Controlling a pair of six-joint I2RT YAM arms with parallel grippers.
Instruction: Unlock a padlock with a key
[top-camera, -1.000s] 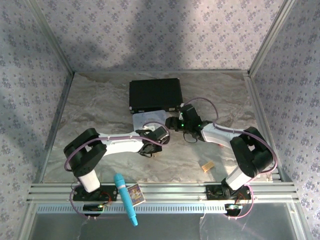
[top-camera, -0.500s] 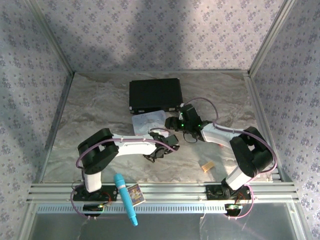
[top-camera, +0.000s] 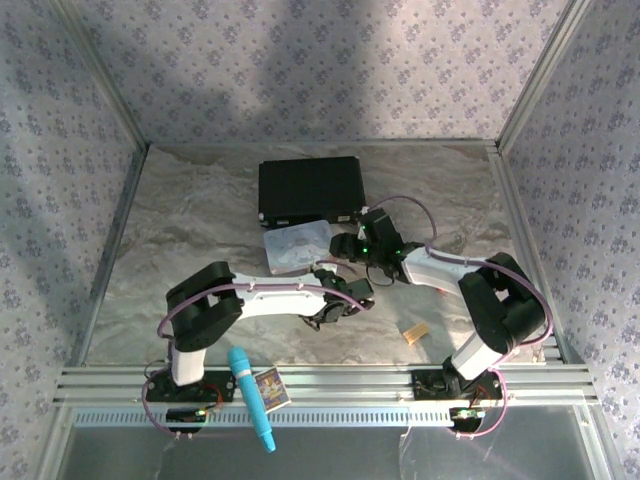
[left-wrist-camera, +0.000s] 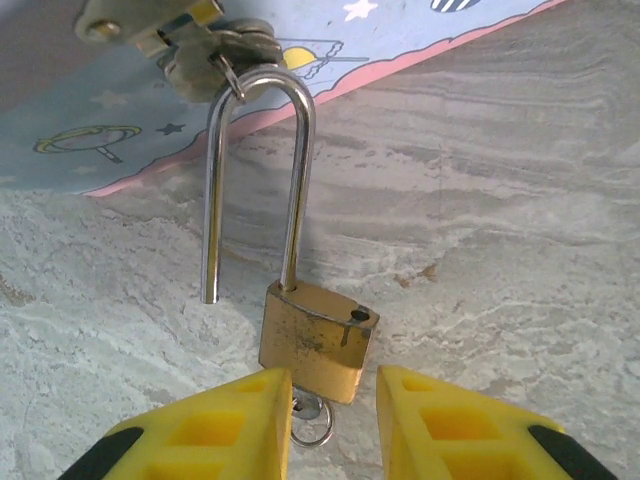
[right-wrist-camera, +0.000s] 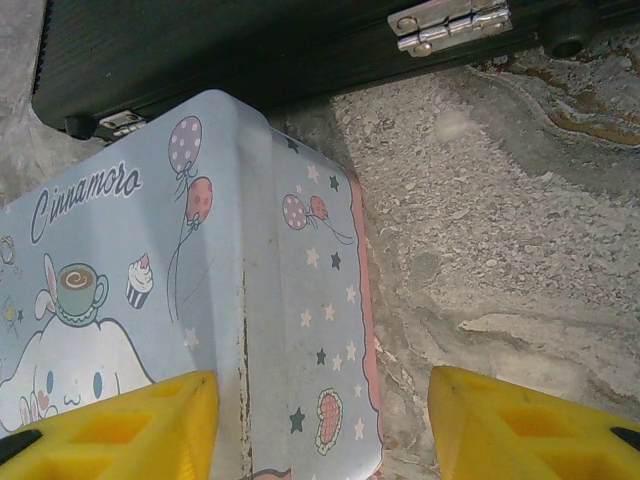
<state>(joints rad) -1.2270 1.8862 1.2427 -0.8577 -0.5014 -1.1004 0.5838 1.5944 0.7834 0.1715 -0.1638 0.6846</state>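
Observation:
The brass padlock (left-wrist-camera: 318, 338) lies on the marble table, just in front of my left gripper (left-wrist-camera: 333, 395). Its silver shackle (left-wrist-camera: 256, 150) is sprung open: one leg hangs free and the loop is hooked through the latch (left-wrist-camera: 205, 45) of the pastel tin box (right-wrist-camera: 150, 260). The small silvery key (left-wrist-camera: 308, 412) with its ring sticks out of the lock's underside, between my open yellow fingers (left-wrist-camera: 225, 425) and touching neither. My right gripper (right-wrist-camera: 322, 400) is part open over the tin's side edge. From above, the left gripper (top-camera: 335, 305) sits just in front of the tin (top-camera: 295, 245).
A black case (top-camera: 310, 188) lies behind the tin, its hinge (right-wrist-camera: 450, 22) close to my right gripper (top-camera: 347, 246). A tan wooden block (top-camera: 413, 332) lies front right. A blue microphone-shaped toy (top-camera: 252, 398) and a small card (top-camera: 273, 386) rest on the front rail.
My left arm has stretched rightward and slightly nearer, carrying its gripper away from the tin and uncovering more of the lid. The right arm has stayed put.

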